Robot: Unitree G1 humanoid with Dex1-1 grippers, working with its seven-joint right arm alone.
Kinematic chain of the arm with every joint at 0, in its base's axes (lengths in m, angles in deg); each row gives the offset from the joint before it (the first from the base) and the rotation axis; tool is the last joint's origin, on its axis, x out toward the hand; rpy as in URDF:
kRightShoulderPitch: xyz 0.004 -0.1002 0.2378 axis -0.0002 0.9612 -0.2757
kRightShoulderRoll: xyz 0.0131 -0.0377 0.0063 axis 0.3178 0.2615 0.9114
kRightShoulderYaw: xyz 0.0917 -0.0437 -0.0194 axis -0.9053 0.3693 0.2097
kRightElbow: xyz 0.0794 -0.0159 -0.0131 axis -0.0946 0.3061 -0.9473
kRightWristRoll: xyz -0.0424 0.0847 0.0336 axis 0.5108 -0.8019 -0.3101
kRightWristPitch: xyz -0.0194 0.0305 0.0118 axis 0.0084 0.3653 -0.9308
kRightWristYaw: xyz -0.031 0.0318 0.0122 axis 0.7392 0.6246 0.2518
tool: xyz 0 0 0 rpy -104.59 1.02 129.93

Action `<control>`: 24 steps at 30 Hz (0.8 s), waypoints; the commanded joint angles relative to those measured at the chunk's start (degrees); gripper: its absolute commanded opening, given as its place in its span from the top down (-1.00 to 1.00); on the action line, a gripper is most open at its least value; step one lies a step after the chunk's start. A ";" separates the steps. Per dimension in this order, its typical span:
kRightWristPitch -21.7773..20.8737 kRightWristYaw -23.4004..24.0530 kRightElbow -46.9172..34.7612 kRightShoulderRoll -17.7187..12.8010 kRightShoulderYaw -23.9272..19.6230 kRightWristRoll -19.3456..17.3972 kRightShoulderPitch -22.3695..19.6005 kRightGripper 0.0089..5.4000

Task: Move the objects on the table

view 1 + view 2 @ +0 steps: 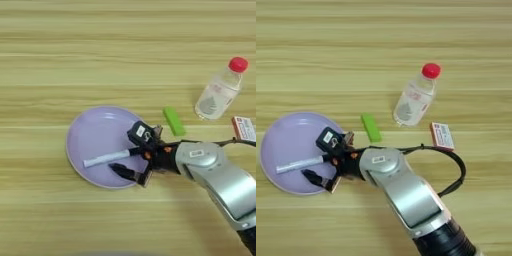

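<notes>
Nearest the camera, the right gripper (131, 160) sits over the lavender plate (92, 130), fingers spread around the black-capped end of the white marker (106, 159) lying on it — so that one looks placed. Green block (174, 120) at 2 o'clock and bottle (220, 90) beyond — both untouched on the table (100, 50).

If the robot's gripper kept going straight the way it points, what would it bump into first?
Probably the white marker lying on the lavender plate: the right gripper points left over the plate, fingers spread around the marker's capped end. Its height above the marker is unclear.
</notes>
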 commanded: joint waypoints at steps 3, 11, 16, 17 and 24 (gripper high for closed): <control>-6.08 2.19 5.52 1.89 -0.09 2.54 -4.25 -0.99; -11.24 3.51 12.51 3.32 1.03 5.48 -4.28 -0.99; -13.48 5.52 15.92 3.68 1.41 7.95 -4.86 -0.99; -13.67 5.85 16.64 3.90 1.25 8.18 -5.05 -0.99; -15.55 8.95 22.02 5.10 0.70 9.93 -6.58 -0.99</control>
